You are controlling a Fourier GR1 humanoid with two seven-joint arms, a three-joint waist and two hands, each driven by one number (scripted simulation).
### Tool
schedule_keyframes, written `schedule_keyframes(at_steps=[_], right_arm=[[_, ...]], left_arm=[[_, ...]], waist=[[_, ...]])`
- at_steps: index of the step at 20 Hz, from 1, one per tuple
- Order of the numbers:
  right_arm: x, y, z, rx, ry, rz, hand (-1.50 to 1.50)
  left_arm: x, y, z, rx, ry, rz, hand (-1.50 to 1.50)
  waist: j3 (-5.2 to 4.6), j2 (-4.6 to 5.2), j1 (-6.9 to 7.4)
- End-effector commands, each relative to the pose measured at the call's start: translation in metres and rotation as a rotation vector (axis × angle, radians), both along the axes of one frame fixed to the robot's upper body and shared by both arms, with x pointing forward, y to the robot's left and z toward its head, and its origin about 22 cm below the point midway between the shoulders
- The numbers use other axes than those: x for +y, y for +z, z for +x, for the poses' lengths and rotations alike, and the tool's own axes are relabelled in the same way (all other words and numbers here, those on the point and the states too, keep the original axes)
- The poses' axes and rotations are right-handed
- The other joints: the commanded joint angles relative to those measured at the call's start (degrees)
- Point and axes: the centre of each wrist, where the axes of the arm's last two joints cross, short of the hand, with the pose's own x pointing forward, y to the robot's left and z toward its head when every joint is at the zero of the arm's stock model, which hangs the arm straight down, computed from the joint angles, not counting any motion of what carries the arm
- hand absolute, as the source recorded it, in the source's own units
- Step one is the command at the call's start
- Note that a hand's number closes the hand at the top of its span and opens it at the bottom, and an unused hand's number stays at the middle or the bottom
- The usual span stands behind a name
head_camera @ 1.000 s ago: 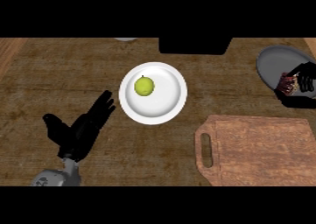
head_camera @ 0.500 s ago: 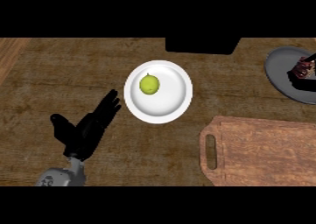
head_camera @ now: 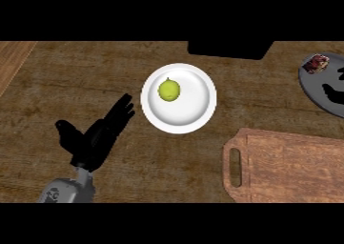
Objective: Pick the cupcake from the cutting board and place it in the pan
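The dark reddish cupcake [head_camera: 318, 63] now sits clear of the right hand [head_camera: 340, 96], in the round grey pan [head_camera: 309, 84] at upper right. That hand's fingers are spread, holding nothing. The left hand [head_camera: 97, 138] rests open, lower left, near a white plate [head_camera: 195, 116].

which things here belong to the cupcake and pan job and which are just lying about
Part of the job:
- cupcake, already in the pan
- pan, far right
- cutting board, nothing on the part in view
- right hand, over the pan

Just lying about:
- plate
- lime on the plate
- black box at the back edge
- left hand, open, resting lower left
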Motion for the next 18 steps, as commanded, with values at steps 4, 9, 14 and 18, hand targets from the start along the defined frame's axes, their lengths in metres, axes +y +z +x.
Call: schedule_keyframes(at_steps=[4, 9, 14, 18], right_arm=[[0.011, -0.008, 0.005, 0.159, 0.025, 0.038, -1.5], [0.019, -0.004, 0.013, 0.006, 0.136, 0.273, -1.5], [0.004, -0.003, 0.004, -0.08, 0.133, 0.48, -1.5], [-0.035, 0.019, -0.014, -0.029, 0.186, 0.604, -1.5]], left_arm=[[-0.002, 0.006, 0.009, -0.002, -0.015, -0.015, 0.0], [0.002, -0.004, 0.004, 0.012, 0.004, -0.01, 0.0], [0.007, -0.003, 0.003, 0.002, 0.011, 0.002, 0.0], [0.007, -0.001, 0.003, -0.003, 0.027, 0.001, 0.0]], waist=[[0.16, 0.45, 0.62], [0.36, 0.15, -0.28], [0.43, 0.34, -0.41], [0.28, -0.19, -1.46]])
